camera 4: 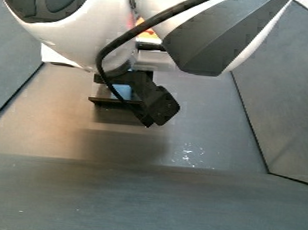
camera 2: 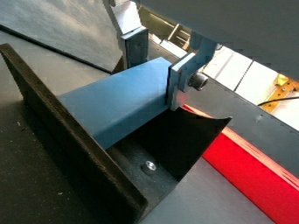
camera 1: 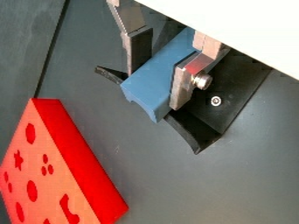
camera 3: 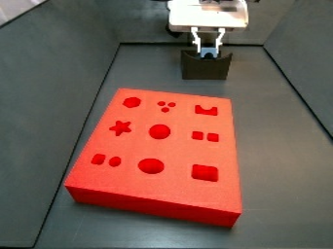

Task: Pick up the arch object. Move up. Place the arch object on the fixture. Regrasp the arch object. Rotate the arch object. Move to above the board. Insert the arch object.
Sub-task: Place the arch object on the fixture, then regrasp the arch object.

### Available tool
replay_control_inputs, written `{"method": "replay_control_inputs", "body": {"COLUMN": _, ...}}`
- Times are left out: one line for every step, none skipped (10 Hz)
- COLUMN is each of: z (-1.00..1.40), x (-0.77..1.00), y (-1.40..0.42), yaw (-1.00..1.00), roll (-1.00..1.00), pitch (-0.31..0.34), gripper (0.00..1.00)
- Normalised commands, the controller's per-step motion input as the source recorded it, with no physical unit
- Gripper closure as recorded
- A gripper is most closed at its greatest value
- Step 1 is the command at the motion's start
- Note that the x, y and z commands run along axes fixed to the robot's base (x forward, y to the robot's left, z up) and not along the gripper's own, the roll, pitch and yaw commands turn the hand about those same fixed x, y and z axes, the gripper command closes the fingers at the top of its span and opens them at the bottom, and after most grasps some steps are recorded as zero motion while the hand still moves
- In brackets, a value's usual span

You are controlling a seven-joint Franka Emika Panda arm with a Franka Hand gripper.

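Closest to the camera in a side view lies the board point(camera 3: 159, 146), a large bright red slab flat on the dark grey floor point(camera 3: 279, 165), its top cut with a star, circles, squares and an arch shape. Behind it, near the back wall and well apart from the board, stands the fixture point(camera 3: 204, 65), a dark bracket on a base plate. Directly above the fixture hangs the gripper point(camera 3: 205, 41), mounted under the white robot arm point(camera 3: 208, 12).

Both wrist views show the gripper point(camera 1: 159, 54) closed on the arch object point(camera 1: 153, 83), a pale blue oblong block. One silver finger point(camera 1: 190, 80) presses flat on one side of the block; a dark-padded finger point(camera 1: 135, 48) sits on the opposite side. The arch object point(camera 2: 117, 103) rests against the fixture point(camera 2: 73, 144), lying across its two upright walls, above its base plate. A corner of the red board point(camera 1: 52, 171) shows nearby on the floor, apart from the fixture.
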Motion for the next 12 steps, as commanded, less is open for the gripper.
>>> {"method": "replay_control_inputs", "body": {"z": -0.36, "x": 0.06, "y": 0.05, "yaw": -0.07, "roll": -0.06, "pitch": -0.040, "gripper": 1.00}}
{"method": "replay_control_inputs", "body": {"z": 0.00, "x": 0.00, "y": 0.00, "yaw": 0.00, "roll": 0.00, "pitch": 0.000, "gripper": 0.00}}
{"method": "replay_control_inputs", "body": {"z": 1.00, "x": 0.00, "y": 0.00, "yaw": 0.02, "roll": -0.06, "pitch": 0.027, "gripper": 0.00}}
{"method": "replay_control_inputs", "body": {"z": 1.00, "x": -0.01, "y": 0.01, "yaw": 0.03, "roll": -0.06, "pitch": 0.029, "gripper": 0.00}}
{"method": "replay_control_inputs", "body": {"z": 1.00, "x": -0.02, "y": 0.01, "yaw": 0.02, "roll": -0.04, "pitch": 0.022, "gripper": 0.00}}
{"method": "replay_control_inputs", "body": {"z": 1.00, "x": -0.03, "y": 0.01, "yaw": 0.02, "roll": -0.03, "pitch": 0.016, "gripper": 0.00}}
{"method": "replay_control_inputs", "body": {"z": 1.00, "x": -0.04, "y": 0.01, "yaw": 0.01, "roll": -0.01, "pitch": 0.010, "gripper": 0.00}}
{"method": "replay_control_inputs", "body": {"z": 0.84, "x": -0.05, "y": 0.01, "yaw": 0.01, "roll": 0.00, "pitch": 0.003, "gripper": 0.00}}
{"method": "replay_control_inputs", "body": {"z": 0.65, "x": -0.05, "y": 0.01, "yaw": 0.01, "roll": 0.00, "pitch": -0.001, "gripper": 0.00}}
{"method": "replay_control_inputs", "body": {"z": 0.39, "x": -0.04, "y": 0.01, "yaw": 0.01, "roll": 0.00, "pitch": -0.001, "gripper": 0.00}}
{"method": "replay_control_inputs", "body": {"z": 0.20, "x": -0.04, "y": 0.01, "yaw": 0.01, "roll": 0.00, "pitch": 0.002, "gripper": 0.00}}
{"method": "replay_control_inputs", "body": {"z": 0.75, "x": -0.14, "y": -0.87, "yaw": 0.02, "roll": 1.00, "pitch": 0.052, "gripper": 0.00}}
